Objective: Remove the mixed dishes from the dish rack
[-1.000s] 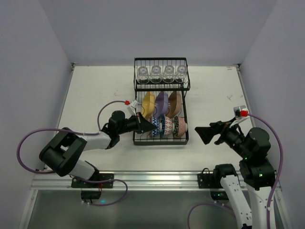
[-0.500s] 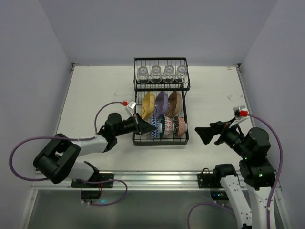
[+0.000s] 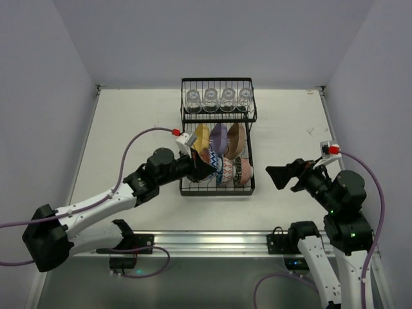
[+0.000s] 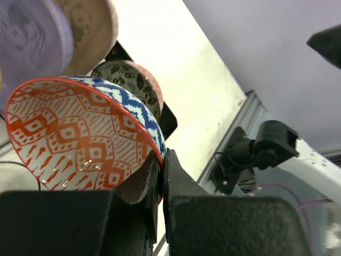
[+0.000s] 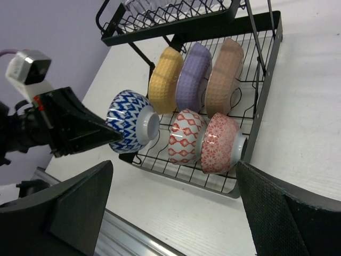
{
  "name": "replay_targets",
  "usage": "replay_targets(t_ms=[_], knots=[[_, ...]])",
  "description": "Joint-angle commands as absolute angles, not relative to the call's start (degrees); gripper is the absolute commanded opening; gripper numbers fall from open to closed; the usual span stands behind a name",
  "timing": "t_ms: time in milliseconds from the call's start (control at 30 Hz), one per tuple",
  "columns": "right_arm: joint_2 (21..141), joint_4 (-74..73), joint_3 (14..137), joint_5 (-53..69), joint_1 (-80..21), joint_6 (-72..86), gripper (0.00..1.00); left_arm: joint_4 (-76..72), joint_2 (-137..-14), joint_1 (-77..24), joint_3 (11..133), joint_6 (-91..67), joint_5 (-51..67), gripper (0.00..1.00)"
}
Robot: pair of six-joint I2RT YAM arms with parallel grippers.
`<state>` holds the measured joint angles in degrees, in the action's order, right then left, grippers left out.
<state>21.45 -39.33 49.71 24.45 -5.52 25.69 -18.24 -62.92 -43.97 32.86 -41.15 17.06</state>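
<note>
My left gripper (image 3: pixel 198 168) is shut on the rim of a blue zigzag bowl (image 3: pixel 208 158) with a red-patterned inside (image 4: pixel 80 133). It holds the bowl tilted just above the front left of the black wire dish rack (image 3: pixel 251 183). In the right wrist view the bowl (image 5: pixel 130 120) hangs clear of the wires, with the left gripper (image 5: pixel 101 133) on its rim. Two red-patterned bowls (image 5: pixel 186 136) (image 5: pixel 221 141) stand in the lower tier. Yellow (image 5: pixel 165 80), purple (image 5: pixel 193 74) and brown (image 5: pixel 224 69) bowls stand behind them. Several clear glasses (image 3: pixel 219 98) sit on the upper shelf. My right gripper (image 3: pixel 280 177) is open and empty, right of the rack.
The white table (image 3: pixel 129 129) is bounded by walls on the left, back and right. A metal rail (image 3: pixel 206 241) runs along its near edge. The rack stands at the middle back.
My left arm has stretched forward and risen, lifting the blue bowl out of its slot in the rack's lower tier. The right arm has barely moved.
</note>
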Motion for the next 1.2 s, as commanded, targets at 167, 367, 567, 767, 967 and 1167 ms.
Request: replay_targets(t_ms=[167, 367, 567, 767, 967, 1167], knots=[[32.40, -39.98, 56.86, 26.26, -5.62, 28.31, 0.99, 26.84, -63.08, -63.33, 57.28, -17.33, -16.83, 0.00], [41.37, -47.00, 63.27, 20.58, -17.36, 24.53, 0.96, 37.25, -71.53, -76.54, 65.91, -7.41, -22.50, 0.00], [49.47, -51.59, 66.62, 11.96, -31.71, 23.99, 0.77, 38.14, -76.99, -86.03, 69.17, -0.44, -16.26, 0.00], [57.12, -53.00, 64.51, 10.64, -43.23, 22.59, 0.70, 39.02, -80.68, -89.30, 71.80, 4.30, -12.13, 0.00], [63.45, -54.48, 63.72, 9.50, -50.27, 21.45, 0.60, 40.78, -82.18, -90.35, 73.56, 5.45, -11.51, 0.00], [66.88, -57.30, 65.65, 2.91, -52.47, 21.53, 0.34, 43.33, -82.97, -90.26, 73.65, 5.27, -12.48, 0.00]])
